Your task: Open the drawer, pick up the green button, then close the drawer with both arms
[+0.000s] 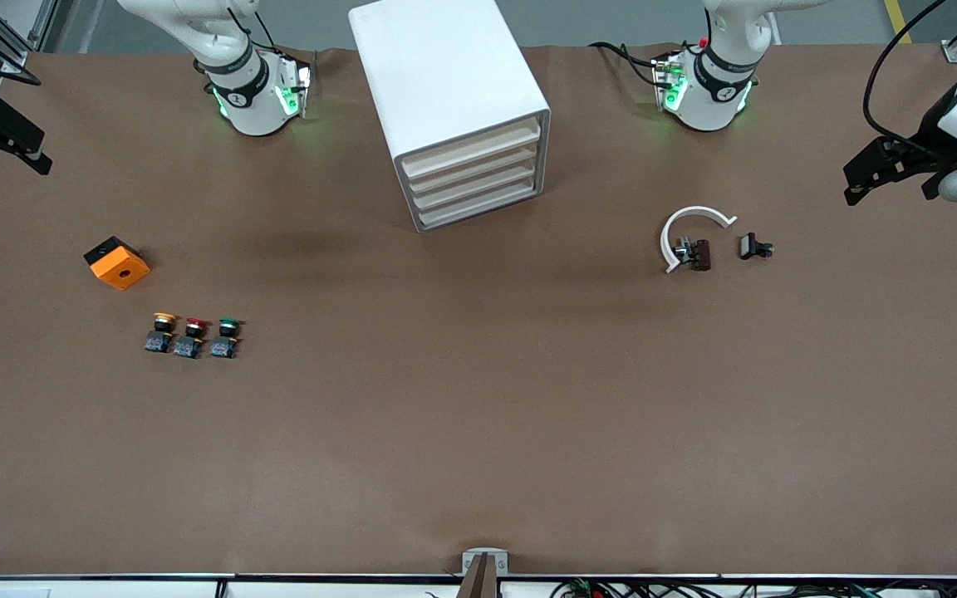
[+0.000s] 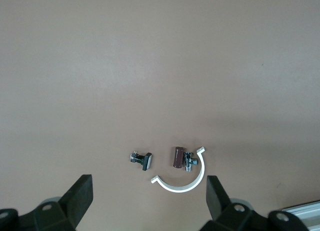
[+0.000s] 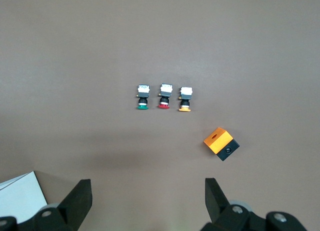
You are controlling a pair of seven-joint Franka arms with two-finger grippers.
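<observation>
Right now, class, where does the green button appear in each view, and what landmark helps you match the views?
Front view: green button, the end of the row nearest the drawer cabinet.
Left wrist view: not in it.
Right wrist view: green button, farthest from the orange box.
Shared landmark: the orange box.

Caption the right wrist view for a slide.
Open right gripper above brown table: green-capped button beside red-capped button and yellow-capped button, near orange box.

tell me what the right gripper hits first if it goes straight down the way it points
Probably bare table; the open right gripper points down, with the three buttons off its line, though depth is unclear.
</observation>
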